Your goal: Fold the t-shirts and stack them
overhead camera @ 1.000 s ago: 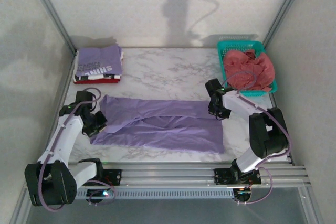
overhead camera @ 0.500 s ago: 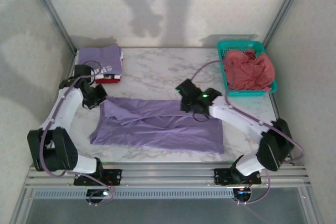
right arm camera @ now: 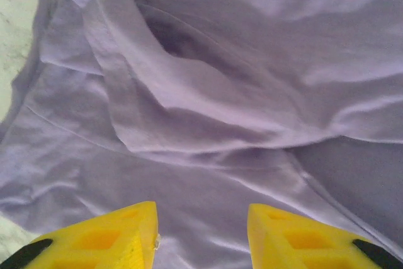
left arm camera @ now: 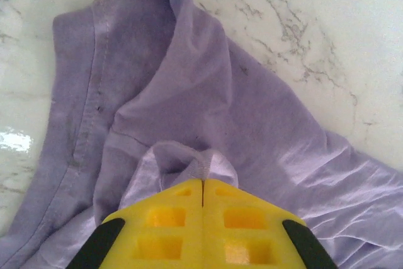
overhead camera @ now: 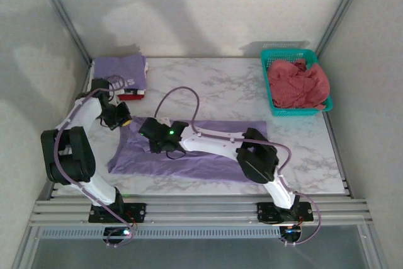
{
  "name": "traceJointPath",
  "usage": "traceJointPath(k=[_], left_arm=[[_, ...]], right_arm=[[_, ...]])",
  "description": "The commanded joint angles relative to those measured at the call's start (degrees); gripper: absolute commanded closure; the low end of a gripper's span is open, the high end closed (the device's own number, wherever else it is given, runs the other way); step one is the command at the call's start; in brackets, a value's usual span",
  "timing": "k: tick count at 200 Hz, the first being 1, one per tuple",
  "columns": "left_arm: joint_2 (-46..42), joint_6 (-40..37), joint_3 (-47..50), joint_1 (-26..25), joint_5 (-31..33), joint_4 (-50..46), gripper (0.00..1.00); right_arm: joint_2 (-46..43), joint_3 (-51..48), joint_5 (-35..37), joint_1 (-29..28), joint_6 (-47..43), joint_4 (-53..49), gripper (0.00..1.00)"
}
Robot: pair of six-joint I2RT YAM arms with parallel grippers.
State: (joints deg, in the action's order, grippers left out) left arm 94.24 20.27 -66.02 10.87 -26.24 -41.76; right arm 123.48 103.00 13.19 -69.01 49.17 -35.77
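Observation:
A plain lavender t-shirt (overhead camera: pixel 214 165) lies stretched left to right across the table's middle, its long edges folded in. My left gripper (overhead camera: pixel 123 118) is at the shirt's far-left corner, shut on a pinch of lavender fabric (left arm camera: pixel 189 155) that bunches up at its fingertips (left arm camera: pixel 203 182). My right gripper (overhead camera: pixel 156 143) has reached far left over the shirt and hovers open (right arm camera: pixel 201 218) above wrinkled lavender cloth (right arm camera: pixel 220 92), with nothing between its fingers. A stack of folded t-shirts (overhead camera: pixel 119 70), with a purple one with white lettering on top, sits at the back left.
A teal mesh basket (overhead camera: pixel 286 53) at the back right holds crumpled coral-pink t-shirts (overhead camera: pixel 296 83). Bare marble table (overhead camera: pixel 208 86) lies between the stack and the basket. The right arm (overhead camera: pixel 214 144) stretches across the shirt. Enclosure walls stand on both sides.
The right arm swung from the shirt's right end across to its left part. The left gripper moved from the near-left edge back to the far-left corner, still pinching fabric.

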Motion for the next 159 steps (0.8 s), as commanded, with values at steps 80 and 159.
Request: traceJointPath(k=[80, 159], left_arm=[[2.05, -4.45, 1.94, 3.97, -5.60, 3.39, 1.00], [2.61, -4.78, 2.39, 3.92, -6.63, 4.20, 1.00]], right_arm=[[12.69, 12.84, 0.43, -0.24, 8.67, -4.10, 0.64], [13.90, 13.38, -2.37, -0.04, 8.70, -0.57, 0.65]])
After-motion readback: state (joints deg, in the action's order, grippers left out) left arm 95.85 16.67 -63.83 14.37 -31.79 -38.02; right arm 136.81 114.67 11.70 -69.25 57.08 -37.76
